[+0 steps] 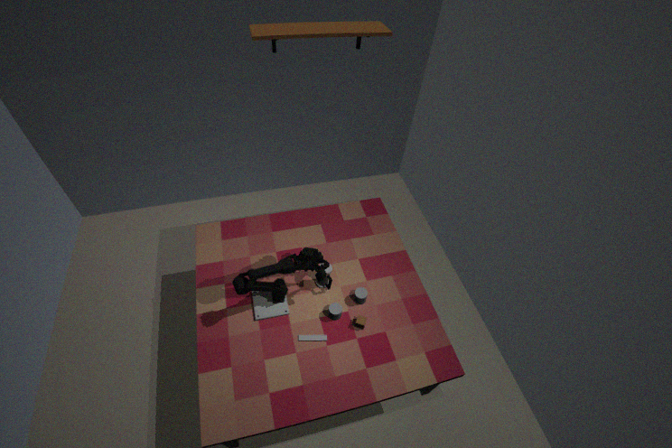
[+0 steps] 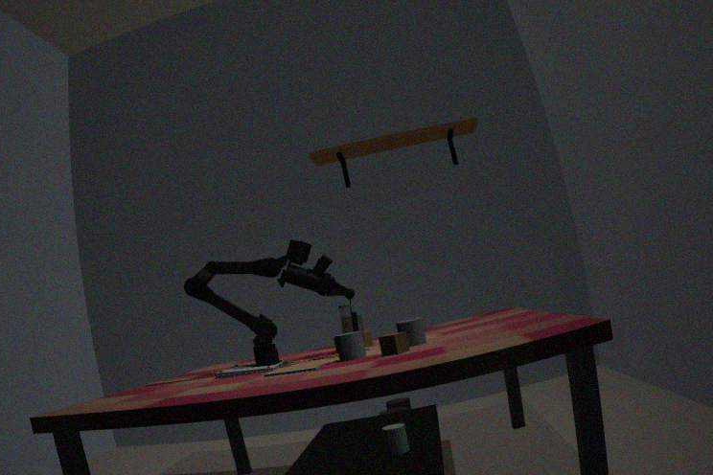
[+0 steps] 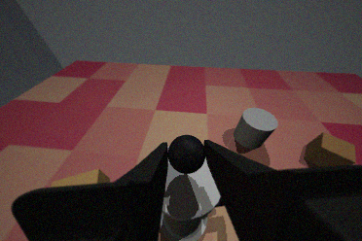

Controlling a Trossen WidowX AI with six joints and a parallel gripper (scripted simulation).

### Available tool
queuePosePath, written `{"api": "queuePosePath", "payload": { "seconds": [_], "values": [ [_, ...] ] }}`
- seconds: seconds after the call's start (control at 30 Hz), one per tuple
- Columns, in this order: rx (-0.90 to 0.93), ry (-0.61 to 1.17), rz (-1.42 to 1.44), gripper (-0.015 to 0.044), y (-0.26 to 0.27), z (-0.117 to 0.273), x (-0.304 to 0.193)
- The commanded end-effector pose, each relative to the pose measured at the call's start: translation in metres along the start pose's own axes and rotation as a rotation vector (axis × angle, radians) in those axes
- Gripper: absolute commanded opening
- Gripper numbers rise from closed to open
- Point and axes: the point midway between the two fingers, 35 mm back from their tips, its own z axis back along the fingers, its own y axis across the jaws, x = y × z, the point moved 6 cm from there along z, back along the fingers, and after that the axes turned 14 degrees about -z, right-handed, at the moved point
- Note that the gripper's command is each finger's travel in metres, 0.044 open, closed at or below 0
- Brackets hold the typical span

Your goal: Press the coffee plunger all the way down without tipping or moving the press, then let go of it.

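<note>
— Wrist view: what has the gripper got?
— It pinches the plunger's black knob, directly over the glass press, which stands on the table near a grey cup.
— Which step?
— Pressing, I judge: nearly down. Next, a straight downward push, then release.
— Axis?
— The rod runs vertically, knob uppermost; the press looks upright.

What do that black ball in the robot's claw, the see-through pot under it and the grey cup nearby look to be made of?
The black round plunger knob, gripped by the end effector, looks like matte plastic or rubber: no shine. The clear cylindrical press body looks like glass or clear plastic, since dark shapes show through its wall. The grey cylinder cup looks matte, perhaps ceramic or plastic; its flat even tone leaves that open.
</note>
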Motion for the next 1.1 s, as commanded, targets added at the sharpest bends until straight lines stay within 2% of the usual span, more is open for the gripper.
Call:
{"api": "queuePosePath", "payload": {
  "seconds": [0.0, 0.87, 1.07],
  "values": [
    [-0.005, 0.022, 0.010, 0.0124, -0.0010, -0.0032, -0.0038],
    [-0.002, 0.007, 0.001, 0.0124, 0.0000, -0.0023, -0.0001],
    [-0.002, 0.007, 0.001, 0.0281, 0.0000, -0.0023, -0.0001]
  ]
}}
